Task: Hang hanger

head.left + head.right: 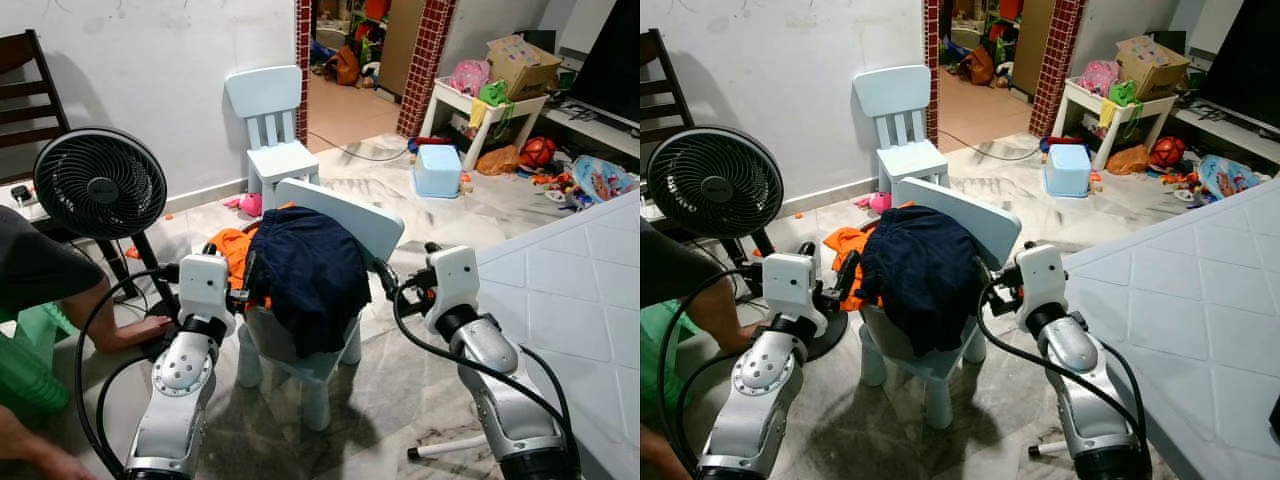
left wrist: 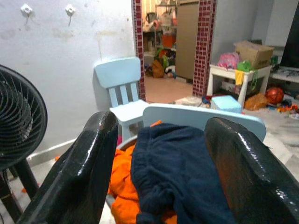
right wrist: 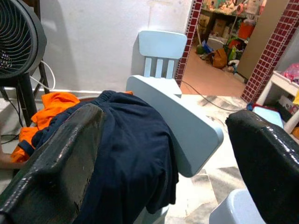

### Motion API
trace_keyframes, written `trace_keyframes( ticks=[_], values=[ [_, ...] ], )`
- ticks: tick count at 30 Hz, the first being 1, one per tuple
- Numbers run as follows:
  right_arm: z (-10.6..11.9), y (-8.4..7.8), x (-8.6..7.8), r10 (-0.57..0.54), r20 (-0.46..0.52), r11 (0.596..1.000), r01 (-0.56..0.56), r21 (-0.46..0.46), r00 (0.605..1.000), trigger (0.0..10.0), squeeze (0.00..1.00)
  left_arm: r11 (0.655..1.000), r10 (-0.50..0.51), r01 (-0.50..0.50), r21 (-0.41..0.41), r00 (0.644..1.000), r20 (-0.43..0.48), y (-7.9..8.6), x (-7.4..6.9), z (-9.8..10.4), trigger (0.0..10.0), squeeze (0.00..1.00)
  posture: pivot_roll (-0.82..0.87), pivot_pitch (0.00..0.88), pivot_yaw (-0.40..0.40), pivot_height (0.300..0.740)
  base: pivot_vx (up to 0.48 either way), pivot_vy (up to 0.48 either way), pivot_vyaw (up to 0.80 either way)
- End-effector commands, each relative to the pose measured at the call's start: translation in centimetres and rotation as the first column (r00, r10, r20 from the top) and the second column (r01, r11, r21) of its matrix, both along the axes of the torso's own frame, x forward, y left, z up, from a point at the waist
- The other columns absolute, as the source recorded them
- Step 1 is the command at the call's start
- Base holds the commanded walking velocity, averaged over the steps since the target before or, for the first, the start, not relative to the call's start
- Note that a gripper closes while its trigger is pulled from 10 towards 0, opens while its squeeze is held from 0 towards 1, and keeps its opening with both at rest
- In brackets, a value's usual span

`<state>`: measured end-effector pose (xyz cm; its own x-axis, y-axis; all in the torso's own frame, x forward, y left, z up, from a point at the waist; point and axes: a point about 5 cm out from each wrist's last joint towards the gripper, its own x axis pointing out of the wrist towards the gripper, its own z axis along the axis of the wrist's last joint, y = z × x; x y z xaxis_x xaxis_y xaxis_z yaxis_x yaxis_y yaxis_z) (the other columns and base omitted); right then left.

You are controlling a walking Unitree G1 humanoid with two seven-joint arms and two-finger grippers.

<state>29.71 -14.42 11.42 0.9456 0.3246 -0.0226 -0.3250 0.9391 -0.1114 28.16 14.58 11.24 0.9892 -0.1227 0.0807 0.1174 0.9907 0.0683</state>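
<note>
The hanger cannot be made out; a soft, limp navy garment (image 1: 308,270) drapes over a tub of clothes on the small chair's (image 1: 345,218) seat. Both the left gripper (image 2: 161,172) and the right gripper (image 3: 168,168) are wide open and empty, flanking it; best gripped at a bunched fold.

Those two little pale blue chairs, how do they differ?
The near chair sits between the two grippers, holding a tub of dark blue and orange clothes; the far chair stands bare by the white wall. Both share the same small pale blue design.
</note>
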Motion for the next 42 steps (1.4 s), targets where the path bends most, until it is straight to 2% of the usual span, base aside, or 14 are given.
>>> trace_keyframes(
  ticks=[1,21,28,33,40,42],
  values=[
    [0.3,-0.3,0.4,-0.003,0.015,1.0,0.003,-0.005,1.0,10.0,0.0,1.0,-0.006,0.006,-0.007,1.0,0.011,-0.1,0.3,0.2,10.0,0.0,-0.06,0.0,-0.032,0.74,0.27,0.0,0.0],
    [-0.1,-0.7,0.4,0.007,0.025,1.0,-0.007,-0.012,1.0,10.0,0.0,1.0,-0.002,0.002,-0.02,1.0,0.018,-0.5,0.8,-0.3,10.0,0.0,-0.07,0.0,-0.037,0.74,0.319,0.0,0.0],
    [-0.5,-0.6,0.2,0.018,0.02,1.0,-0.018,-0.014,1.0,10.0,0.0,0.999,0.025,-0.025,-0.025,1.0,-0.01,-0.3,0.5,-0.9,10.0,0.0,-0.06,0.0,-0.04,0.74,0.293,0.0,0.0],
    [-0.8,-0.3,0.3,0.028,0.012,1.0,-0.028,-0.012,1.0,10.0,0.0,0.992,0.12,-0.118,0.037,0.992,-0.039,0.1,0.5,-1.8,10.0,0.0,-0.05,0.0,-0.045,0.74,0.0,0.0,0.18],
    [-0.7,0.2,0.6,0.051,0.02,0.999,-0.05,-0.011,0.999,10.0,0.0,0.992,0.118,-0.117,0.039,0.993,-0.03,-0.1,0.7,-1.7,10.0,0.0,-0.03,0.0,-0.066,0.74,0.0,0.0,0.66],
    [-0.6,0.7,1.0,0.074,0.019,0.997,-0.074,-0.004,0.997,10.0,0.0,0.991,0.129,-0.128,0.051,0.991,-0.02,0.0,0.8,-1.5,10.0,0.0,0.0,0.0,-0.095,0.74,0.0,0.0,0.0]
  ],
)
